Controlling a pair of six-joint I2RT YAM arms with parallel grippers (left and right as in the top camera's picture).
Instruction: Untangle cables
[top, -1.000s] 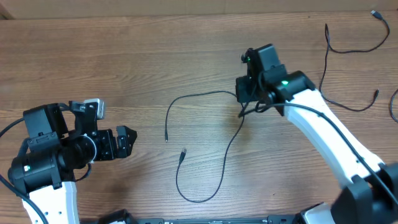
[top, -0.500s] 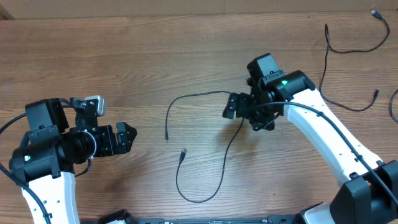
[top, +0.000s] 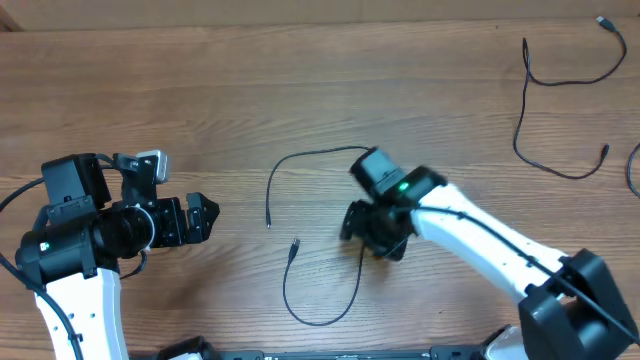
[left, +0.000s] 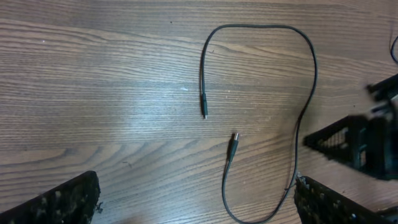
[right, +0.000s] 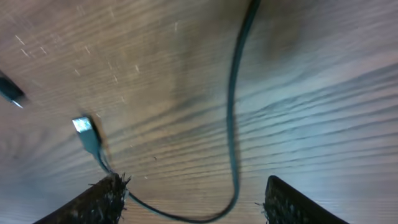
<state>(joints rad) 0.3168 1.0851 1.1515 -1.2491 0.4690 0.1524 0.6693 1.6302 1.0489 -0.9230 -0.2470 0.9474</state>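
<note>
One thin black cable (top: 303, 154) lies as a loose loop on the wooden table, its two plug ends (top: 268, 222) (top: 294, 246) close together. My right gripper (top: 368, 238) hovers low over the loop's right side, open. In the right wrist view the cable (right: 231, 112) runs on the wood between the fingers (right: 102, 200), untouched, and a plug (right: 86, 133) lies at the left. My left gripper (top: 207, 220) stands open to the left of the loop, nothing in it. In the left wrist view the cable (left: 310, 56) curves past the right finger (left: 336, 204).
A second black cable (top: 527, 70) lies apart at the far right corner, with a plug (top: 601, 20) near the table's back edge. A bit of another cord (top: 634, 168) shows at the right edge. Bare wood lies between the left gripper and the loop.
The right gripper opened, came down over the cable's right side and swung left and toward the front edge. The cable stayed flat. The left arm barely moved.
</note>
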